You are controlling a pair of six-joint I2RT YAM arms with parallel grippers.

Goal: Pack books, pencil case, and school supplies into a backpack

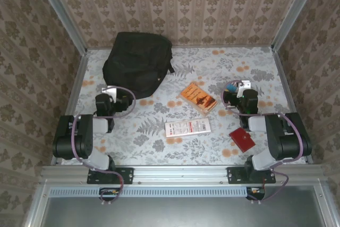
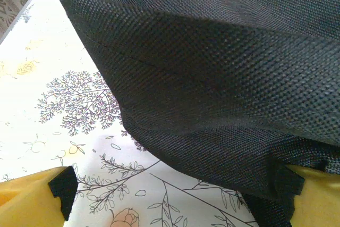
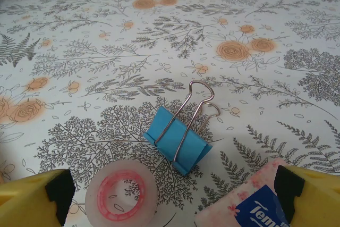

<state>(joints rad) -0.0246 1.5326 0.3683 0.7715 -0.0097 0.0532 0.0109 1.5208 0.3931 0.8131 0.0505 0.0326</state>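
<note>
Nothing packed yet: orange book point(image 1: 197, 97), blue binder clip point(image 3: 178, 141) and tape roll point(image 3: 122, 198) lie outside the backpack point(image 1: 138, 62). Left gripper point(image 2: 176, 190) and right gripper point(image 3: 174, 187) both spread, holding nothing

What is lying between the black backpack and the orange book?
Nothing. In the top view, just bare flowery tablecloth separates the backpack from the orange book.

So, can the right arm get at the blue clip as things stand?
Probably yes: the right gripper is open, facing the clip. Nothing covers it, though tape and a tissue pack crowd it.
</note>
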